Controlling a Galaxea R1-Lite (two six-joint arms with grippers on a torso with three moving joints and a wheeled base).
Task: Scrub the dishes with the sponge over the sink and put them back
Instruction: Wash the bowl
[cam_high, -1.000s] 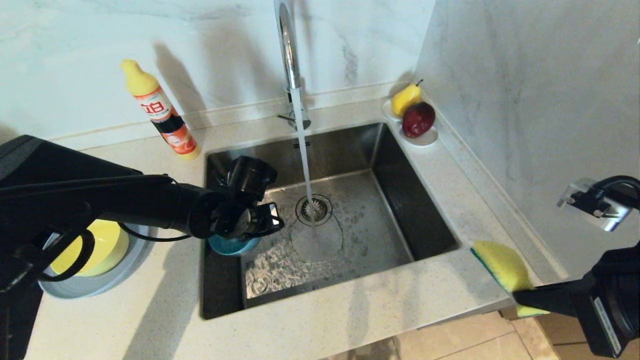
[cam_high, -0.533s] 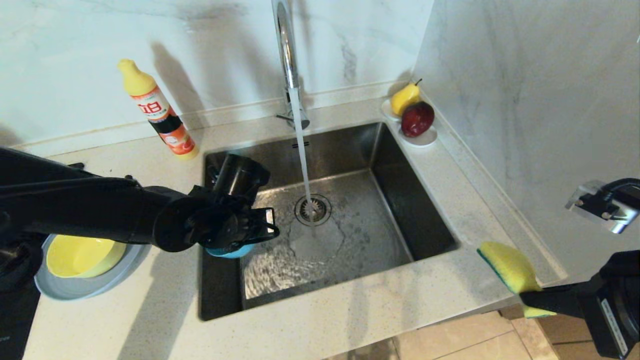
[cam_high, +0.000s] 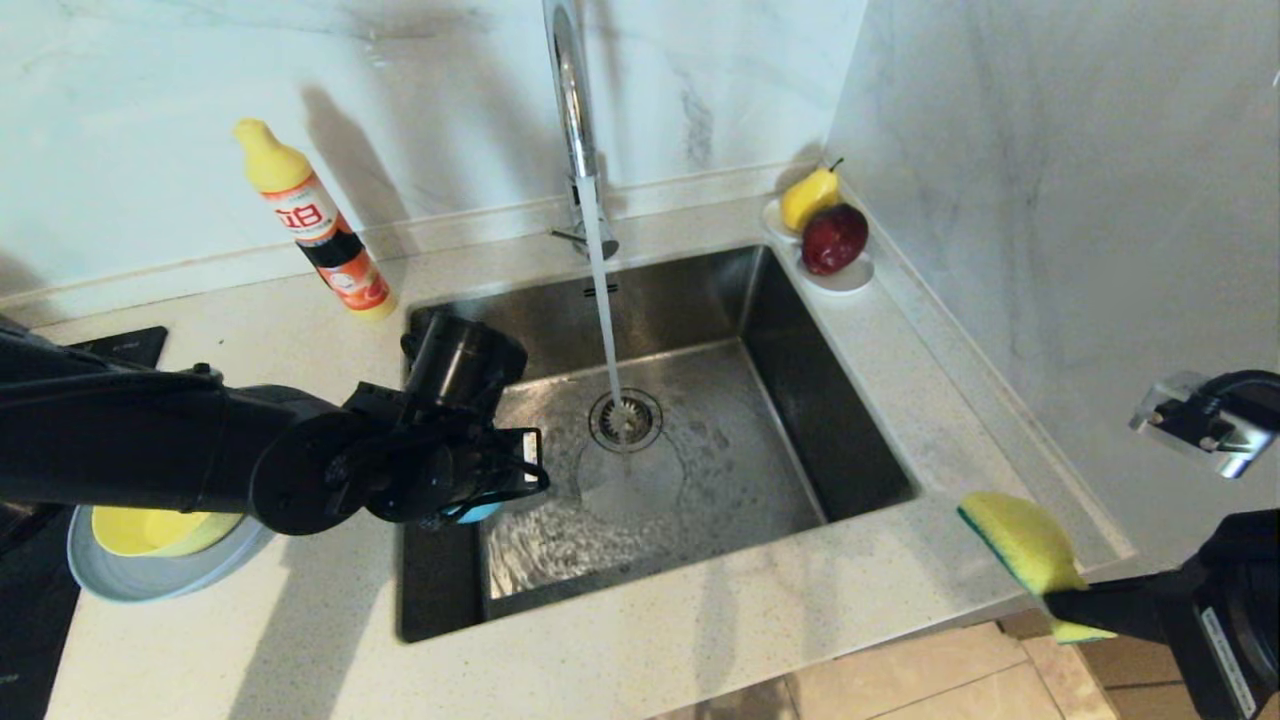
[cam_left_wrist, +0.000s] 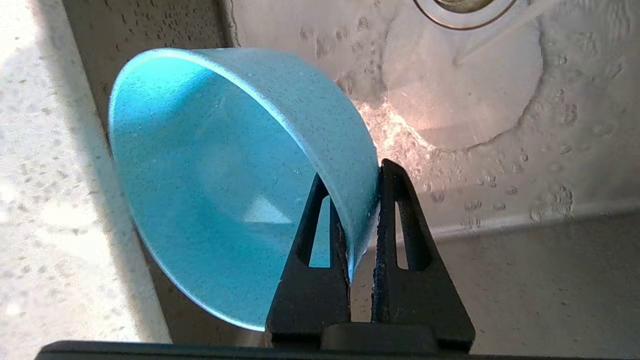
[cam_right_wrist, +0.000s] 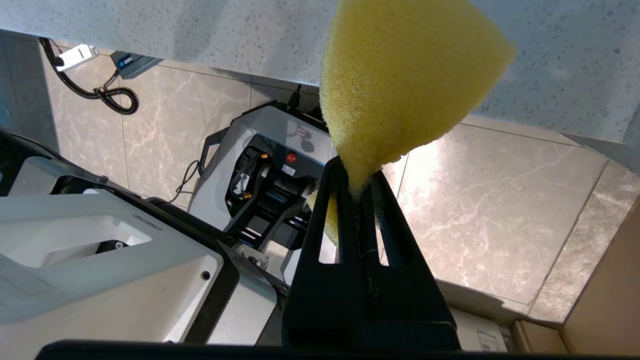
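My left gripper (cam_left_wrist: 352, 171) is shut on the rim of the small teal-blue bowl (cam_left_wrist: 210, 175), one finger inside and one outside. It holds the bowl tilted over the left side of the sink (cam_high: 850, 400). In the head view only a sliver of that bowl (cam_high: 472, 514) shows under the left gripper (cam_high: 505, 485). The pale yellow-green bowl (cam_high: 150, 528) sits in the grey-blue plate (cam_high: 130, 578) on the counter at the left, partly hidden by my arm. My right gripper (cam_right_wrist: 355, 170) is shut on one end of the yellow sponge (cam_high: 1020, 545), beyond the counter's front right corner.
Water runs from the chrome faucet (cam_high: 572, 110) onto the drain strainer (cam_high: 627, 420). A detergent bottle (cam_high: 322, 238) stands behind the sink on the left. A white dish (cam_high: 850, 280) with a pear and an apple sits at the back right corner, next to the side wall.
My left arm has drawn back toward the sink's left edge with the teal bowl, and now covers more of the yellow-green bowl. The right gripper and sponge have barely moved.
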